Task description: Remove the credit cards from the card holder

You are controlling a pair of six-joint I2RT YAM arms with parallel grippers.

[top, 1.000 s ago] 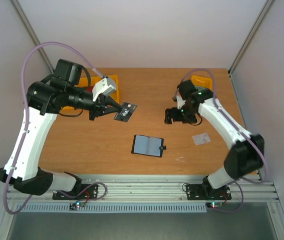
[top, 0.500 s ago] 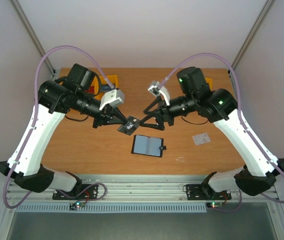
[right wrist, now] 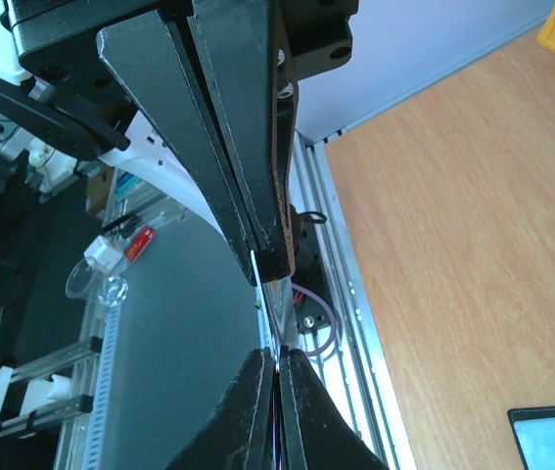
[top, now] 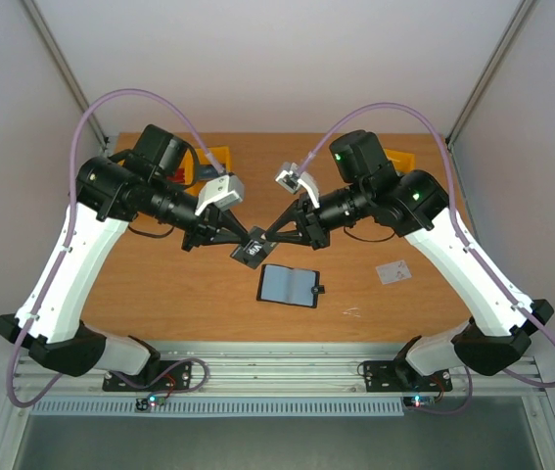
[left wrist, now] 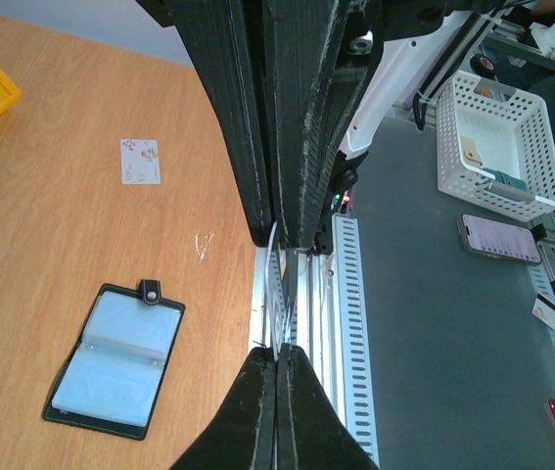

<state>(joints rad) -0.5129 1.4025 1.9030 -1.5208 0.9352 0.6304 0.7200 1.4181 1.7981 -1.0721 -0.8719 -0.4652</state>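
Observation:
The card holder [top: 288, 285] lies open on the table, grey-blue inside up, also in the left wrist view [left wrist: 115, 357]. A whitish credit card [top: 393, 271] lies flat to its right, apart from it [left wrist: 140, 162]. Above the holder my left gripper [top: 247, 245] and right gripper [top: 264, 241] meet tip to tip. Both are shut on one small dark flat card piece with white print [top: 252, 253]. The wrist views show that piece edge-on as a thin sliver [left wrist: 279, 294] [right wrist: 257, 262] between left gripper [left wrist: 277, 351] and right gripper [right wrist: 275, 352]. A red line shows inside the right grip.
Yellow bins stand at the back of the table, one on the left [top: 216, 157] and one on the right [top: 396, 158]. The table's front edge and metal rail [top: 277, 367] run just below the holder. A white basket [left wrist: 497, 147] sits off the table.
The right arm swung from the right side to the middle, met the left gripper and shut on the dark piece. The left gripper carried that piece slightly down and right.

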